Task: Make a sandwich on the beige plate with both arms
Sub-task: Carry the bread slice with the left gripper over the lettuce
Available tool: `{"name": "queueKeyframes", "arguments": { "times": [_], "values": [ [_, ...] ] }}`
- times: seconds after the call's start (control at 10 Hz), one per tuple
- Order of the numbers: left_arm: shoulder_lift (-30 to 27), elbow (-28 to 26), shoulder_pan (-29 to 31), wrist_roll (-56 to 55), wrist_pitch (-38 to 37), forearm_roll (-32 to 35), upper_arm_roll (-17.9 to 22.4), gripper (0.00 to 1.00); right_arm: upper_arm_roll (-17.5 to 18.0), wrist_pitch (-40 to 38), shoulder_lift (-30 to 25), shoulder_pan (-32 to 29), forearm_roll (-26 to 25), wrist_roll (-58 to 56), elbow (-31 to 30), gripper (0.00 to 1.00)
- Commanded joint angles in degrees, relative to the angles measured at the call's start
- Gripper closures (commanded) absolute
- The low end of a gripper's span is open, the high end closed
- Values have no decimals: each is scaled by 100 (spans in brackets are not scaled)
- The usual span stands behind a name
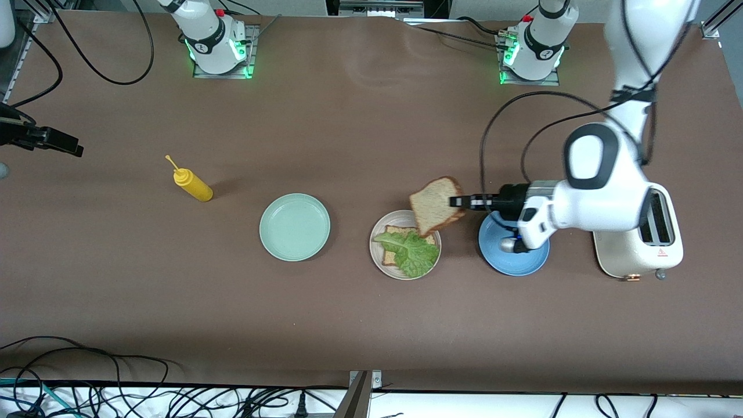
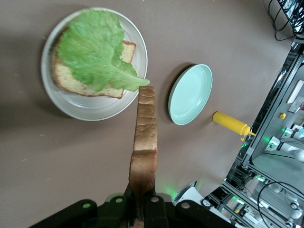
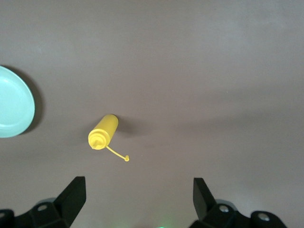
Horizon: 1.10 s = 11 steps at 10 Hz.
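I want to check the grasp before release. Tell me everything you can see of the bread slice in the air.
The bread slice is pale cream, with a brown crust, and looks untoasted. The shut left gripper pinches one edge, holding it tilted in the air over the beige plate, clear of the lettuce below.

White glossy arms [image 1: 603, 191], dark grey joint caps, black cables, black two-finger grippers [image 1: 458, 201], bases lit green.

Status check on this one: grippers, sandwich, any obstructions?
Left gripper shut on top slice, over beige plate. Right gripper open, waiting. Lettuce on bottom slice. Nothing blocking.
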Motion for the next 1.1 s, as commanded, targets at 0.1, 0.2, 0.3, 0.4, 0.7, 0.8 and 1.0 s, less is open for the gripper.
{"name": "queueKeyframes", "arguments": {
  "times": [0.1, 0.2, 0.3, 0.4, 0.7, 0.8, 1.0],
  "values": [
    [728, 382, -639, 99, 819, -436, 63, 100, -604, 35, -126, 609, -143, 109, -204, 0],
    [834, 409, -772, 125, 1038, -436, 63, 100, -615, 26, -100, 611, -47, -30, -204, 0],
    [870, 427, -791, 126, 1145, -444, 63, 100, -607, 70, -56, 611, -37, -128, -178, 0],
    [914, 549, -791, 134, 1146, -436, 63, 100, -598, 53, -56, 620, -11, -120, -160, 0],
    [1151, 717, -782, 143, 1163, -436, 63, 100, -615, 70, -21, 629, -2, -120, -160, 0],
    [1238, 743, -782, 143, 1164, -436, 63, 100, -615, 27, -20, 629, -11, -102, -160, 0],
    [1309, 735, -773, 143, 1172, -436, 63, 100, -624, 17, -20, 629, -11, -32, -151, 0]
  ]
}}
